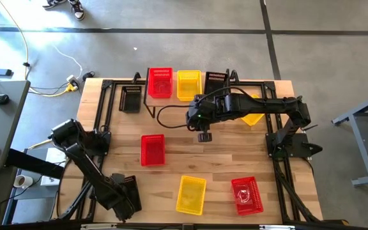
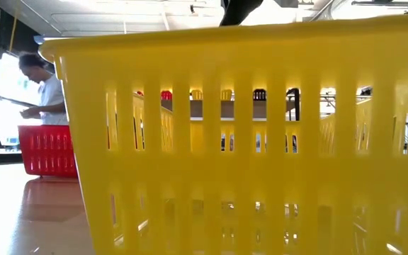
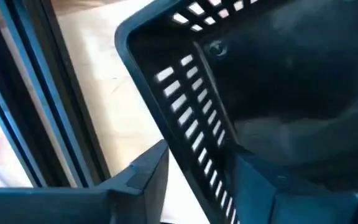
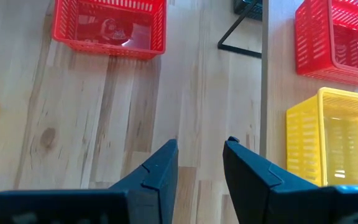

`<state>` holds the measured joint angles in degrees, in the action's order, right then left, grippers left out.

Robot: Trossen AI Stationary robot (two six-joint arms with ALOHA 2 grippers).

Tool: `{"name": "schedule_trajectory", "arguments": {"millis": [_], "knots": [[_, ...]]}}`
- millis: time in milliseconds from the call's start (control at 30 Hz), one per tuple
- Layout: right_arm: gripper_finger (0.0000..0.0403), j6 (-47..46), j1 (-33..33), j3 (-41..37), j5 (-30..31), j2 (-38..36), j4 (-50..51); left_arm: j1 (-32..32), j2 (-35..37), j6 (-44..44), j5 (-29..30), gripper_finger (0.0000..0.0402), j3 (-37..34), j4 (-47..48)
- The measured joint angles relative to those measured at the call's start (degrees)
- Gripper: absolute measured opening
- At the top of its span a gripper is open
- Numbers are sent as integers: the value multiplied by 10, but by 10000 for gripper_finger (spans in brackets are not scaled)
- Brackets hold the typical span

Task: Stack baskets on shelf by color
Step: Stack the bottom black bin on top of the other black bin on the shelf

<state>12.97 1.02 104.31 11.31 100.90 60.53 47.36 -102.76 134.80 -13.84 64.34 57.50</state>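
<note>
The shelf (image 1: 171, 99) stands at the table's far edge and carries a red basket (image 1: 160, 82), a yellow basket (image 1: 188, 85) and a black basket (image 1: 216, 79), side by side. On the table lie a black basket (image 1: 131, 99), a red one (image 1: 153, 149), a yellow one (image 1: 191, 194), a red one (image 1: 246, 194), and a yellow one (image 1: 253, 115) partly under the right arm. My right gripper (image 1: 204, 135) (image 4: 201, 149) is open and empty, pointing down in front of the shelf. My left gripper (image 1: 125, 199) (image 3: 197, 162) is open at the near left corner. Its fingers stand on either side of a slotted wall (image 3: 194, 118) of another black basket (image 1: 130, 186).
In the low view the near yellow basket (image 2: 246, 142) fills most of the picture, with a red basket (image 2: 47, 150) to its left. A person (image 2: 44, 85) stands beyond the table. Black frame bars (image 1: 104, 108) run along the table's sides. Bare wood lies between the baskets.
</note>
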Motion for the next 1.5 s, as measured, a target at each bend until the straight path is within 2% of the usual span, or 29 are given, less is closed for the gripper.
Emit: {"name": "schedule_trajectory", "arguments": {"millis": [300,367,533,633,900,1133,1500], "knots": [[115,0,4,0,0,0,0,-13,13,2,-3,18,3,-21],[115,1,7,0,-1,0,0,-16,19,2,-3,6,8,-21],[115,12,21,0,-9,0,0,-35,44,3,27,7,29,-14],[115,15,29,0,-25,0,-1,-51,60,0,63,3,53,-6],[115,26,52,0,-148,0,-23,-113,95,-31,165,4,110,88],[115,33,79,0,-224,0,-63,-181,132,-84,227,4,123,113],[115,55,128,-2,-224,0,-102,-319,137,-215,248,4,123,98]]}}
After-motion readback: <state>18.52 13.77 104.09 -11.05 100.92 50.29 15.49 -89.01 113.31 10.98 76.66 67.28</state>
